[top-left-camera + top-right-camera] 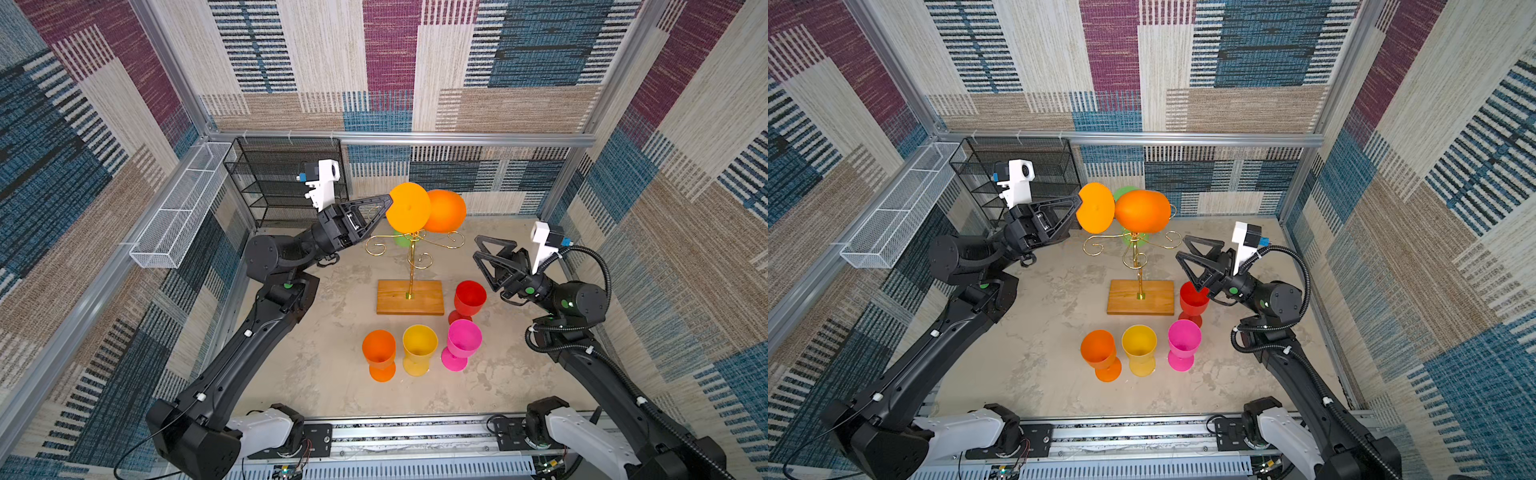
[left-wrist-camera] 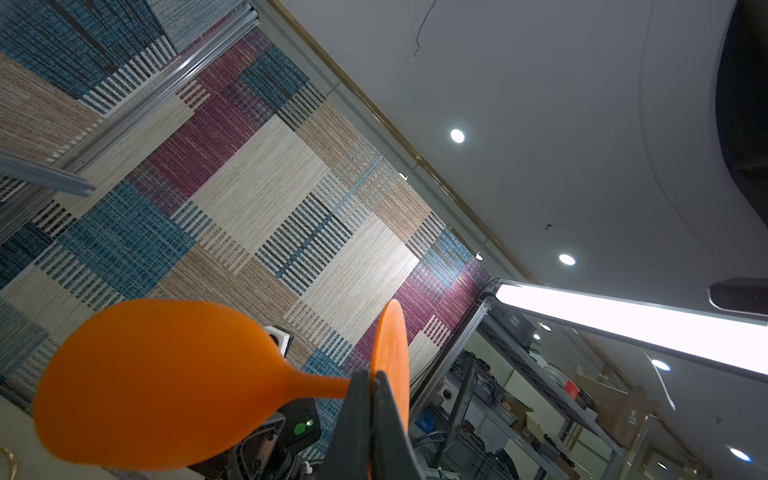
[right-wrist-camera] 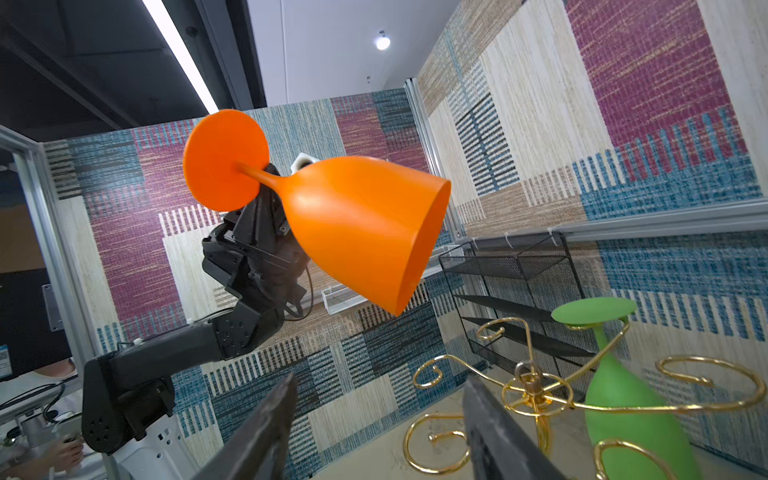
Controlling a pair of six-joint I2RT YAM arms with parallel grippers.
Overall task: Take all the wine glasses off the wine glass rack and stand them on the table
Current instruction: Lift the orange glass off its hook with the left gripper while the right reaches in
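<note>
Now your left claw [image 1: 389, 202] is pinched shut on the thin stem of the orange wine glass [image 1: 446, 212], right by its round foot. The glass lies on its side in the air, at 12 o'clock from the wine glass rack [image 1: 411, 266], clear of the gold arms. Your right claw [image 1: 478, 248] waits at 3 o'clock, open and empty. Best to keep the glass high, swing it away, then turn it upright. Only the right wrist view clearly shows a green glass [image 3: 623, 395] hanging upside down on the rack.
</note>
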